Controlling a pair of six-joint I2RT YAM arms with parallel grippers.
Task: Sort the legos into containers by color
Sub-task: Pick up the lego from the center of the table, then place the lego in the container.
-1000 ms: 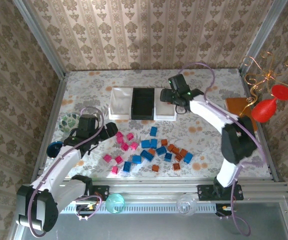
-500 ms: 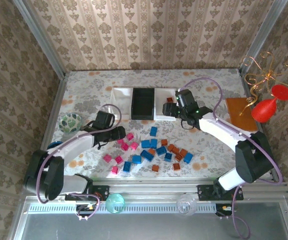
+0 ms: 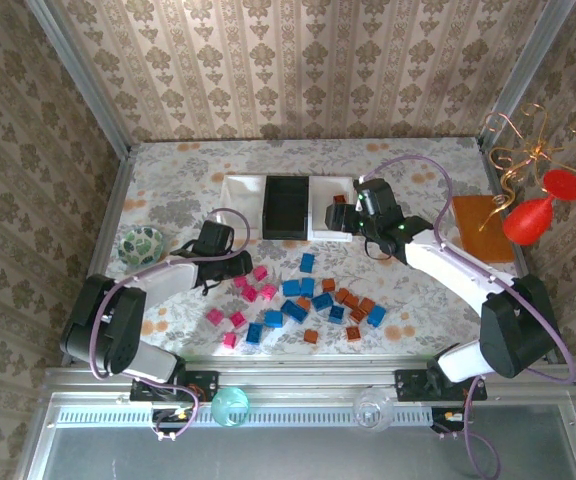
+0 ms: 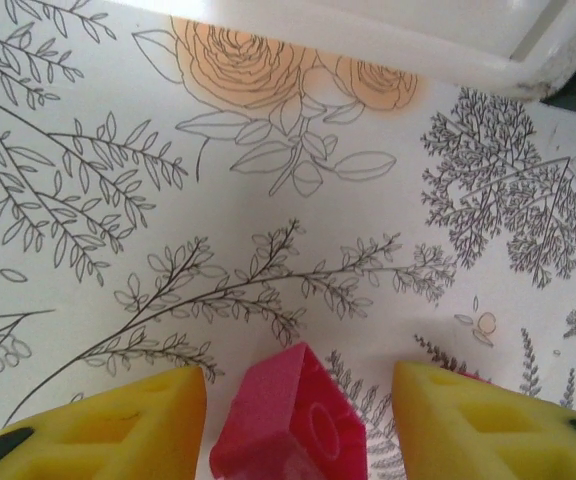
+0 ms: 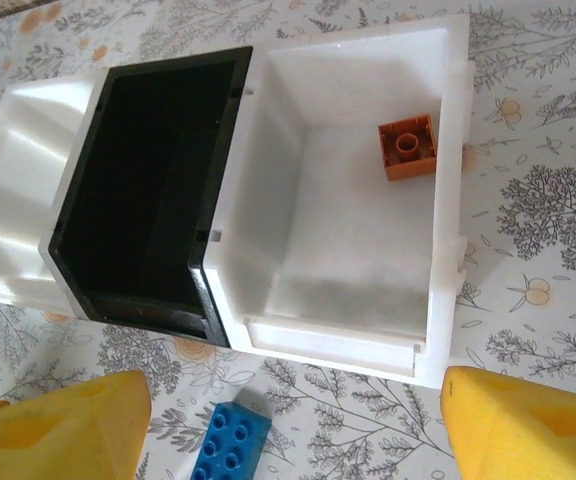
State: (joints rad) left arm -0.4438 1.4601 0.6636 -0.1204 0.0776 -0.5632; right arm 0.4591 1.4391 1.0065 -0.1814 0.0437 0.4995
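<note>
Left gripper (image 4: 300, 400) hangs low over the floral table cloth (image 4: 268, 200). Its yellow pads (image 4: 118, 430) stand apart on either side of one pink brick (image 4: 288, 430), and a sliver of cloth shows at each pad, so nothing is clamped yet. The brick lies on its side, turned corner-on to the jaws. The other legos (image 3: 308, 300) lie scattered on the table just in front of the containers (image 3: 286, 210). Right gripper (image 5: 293, 420) hovers by the near wall of the right white tray (image 5: 348, 250), jaws wide and holding nothing. One orange-brown brick (image 5: 408, 148) lies in that tray, and a blue brick (image 5: 230, 445) sits on the cloth just below the gripper. We judge these bricks very light, hard and glossy: no give, no fragility, but slick flat walls. The best hold looks to be across two opposite flat walls, clear of the studs. Taken corner-on, we expect the pink one to swivel or squirt out, so squaring the wrist to it first seems wise.
</note>
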